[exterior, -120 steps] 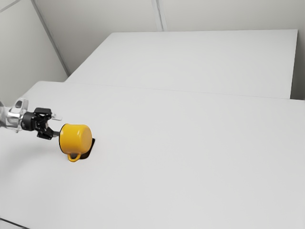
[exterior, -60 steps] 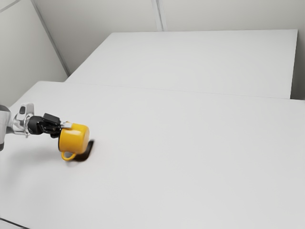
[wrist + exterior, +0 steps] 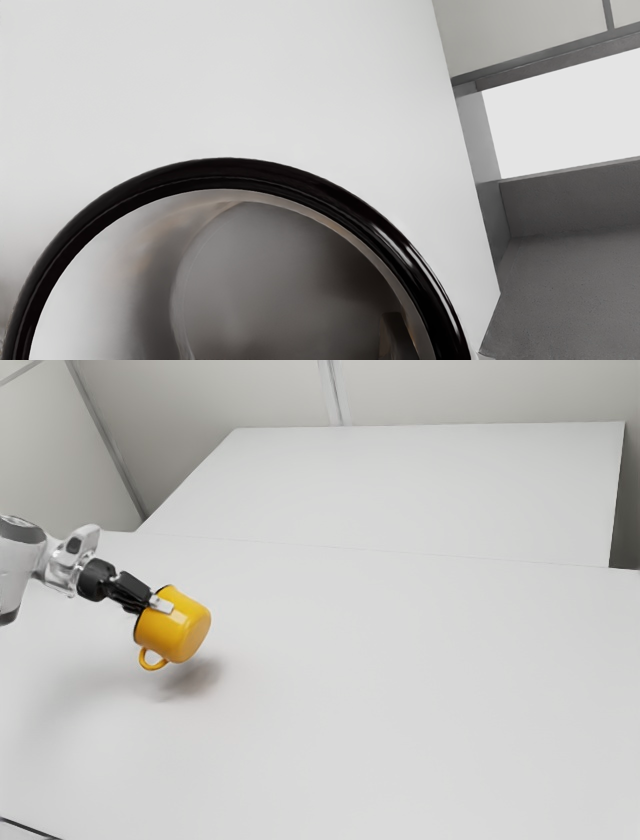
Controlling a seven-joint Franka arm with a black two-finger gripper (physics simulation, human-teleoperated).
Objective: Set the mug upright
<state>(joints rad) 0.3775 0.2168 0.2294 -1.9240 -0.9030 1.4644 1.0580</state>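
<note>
Now higher, yellow mug (base dipping), gripped by pincer

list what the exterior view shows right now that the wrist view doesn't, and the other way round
Exterior view: the yellow outside of the mug, its handle, and the gripper with its jaws shut on the mug's wall, holding it tilted above its shadow.

Wrist view: the mug's round inner bottom, and a grey surface past the table's edge.

Both: the mug's dark rim and the white table.
</note>
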